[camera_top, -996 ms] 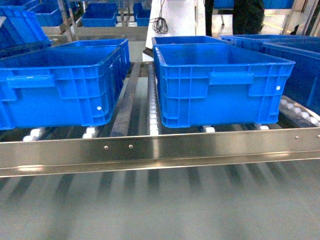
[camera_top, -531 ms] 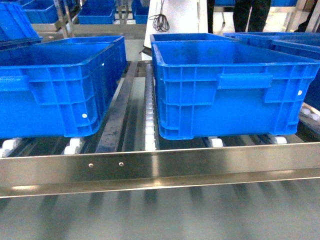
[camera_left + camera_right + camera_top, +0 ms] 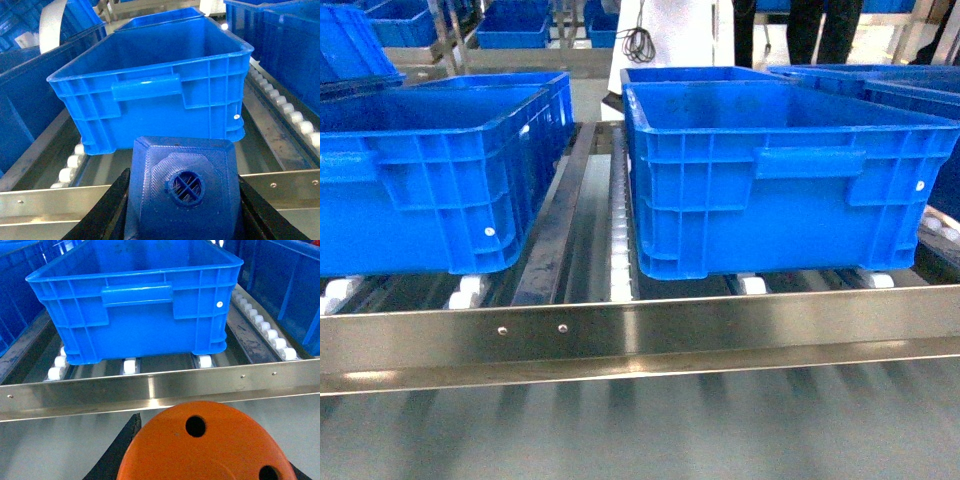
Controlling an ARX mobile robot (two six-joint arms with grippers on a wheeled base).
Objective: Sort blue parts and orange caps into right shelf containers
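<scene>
A blue part (image 3: 185,165) with a round opening in its top fills the bottom of the left wrist view. My left gripper (image 3: 184,210) is shut on it, a black finger (image 3: 112,207) against each side. My right gripper (image 3: 212,465) is shut on an orange cap (image 3: 200,445) whose flat top shows two holes. Just beyond each held piece stands a big open blue crate (image 3: 150,75) (image 3: 135,305) on the roller shelf. In the head view two such crates (image 3: 430,170) (image 3: 780,170) sit side by side; neither gripper shows there.
A steel front rail (image 3: 640,335) runs across the shelf's near edge, with white rollers (image 3: 620,250) behind it. More blue crates (image 3: 910,85) stand to the right and further back. People (image 3: 685,30) stand behind the shelf.
Over the last second the head view has drawn closer to the shelf, so the crates look larger and sit lower. Since half a second ago nothing visibly differs.
</scene>
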